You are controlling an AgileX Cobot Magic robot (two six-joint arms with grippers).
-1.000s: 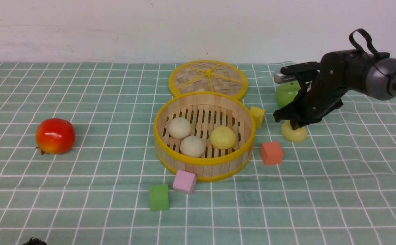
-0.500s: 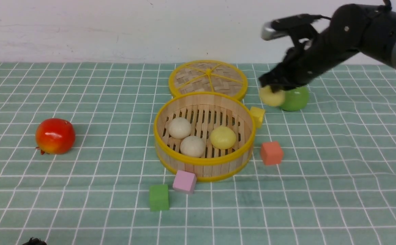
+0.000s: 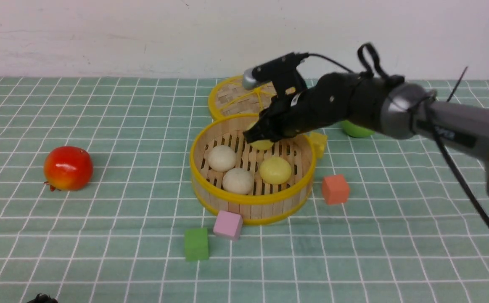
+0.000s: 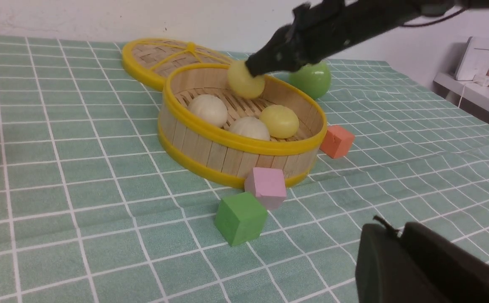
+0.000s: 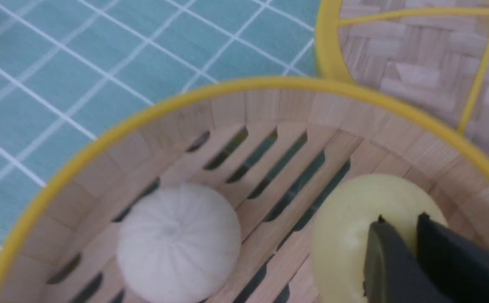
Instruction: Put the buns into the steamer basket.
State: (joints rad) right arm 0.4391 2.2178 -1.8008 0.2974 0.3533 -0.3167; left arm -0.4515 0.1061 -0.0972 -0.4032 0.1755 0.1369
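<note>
- Now the right pincer (image 3: 262, 138) pinches a pale yellow bun (image 3: 262, 144) above the steamer basket (image 3: 250, 198).
- Below it lie three buns (image 3: 222, 158).
- Left pincer (image 4: 400, 235): cannot tell.

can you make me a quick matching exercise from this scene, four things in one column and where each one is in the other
Things:
1. held yellow bun
2. pink cube
3. green apple
4. red apple

Places:
A. alone on the cloth, far out on the robot's left side
B. gripped in the right tool, above the steamer basket floor
C. against the basket's outer wall on the robot's side, next to the green cube
D. on the cloth beyond the right arm, away from the basket

Pairs: 1-B, 2-C, 3-D, 4-A
</note>
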